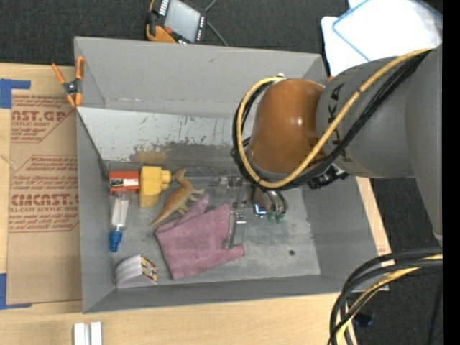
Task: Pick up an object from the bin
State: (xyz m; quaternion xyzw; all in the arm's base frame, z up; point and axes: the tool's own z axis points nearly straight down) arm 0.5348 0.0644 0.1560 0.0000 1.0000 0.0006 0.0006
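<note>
My gripper [234,240] hangs low in the middle of the bin, below the orange dome on the wrist. It sits at the right edge of a crumpled pink cloth [195,244], which lies flat on the bin floor. Whether it touches the cloth I cannot tell. A tan toy dinosaur [177,197] lies just beyond the cloth's upper left corner. Left of the dinosaur stands a yellow block [152,184].
An orange and white box [123,182] sits beside the yellow block by the left wall. Below it lie a clear tube with a blue cap [117,225] and a white striped item [135,269] in the near left corner. The arm covers the bin's right side.
</note>
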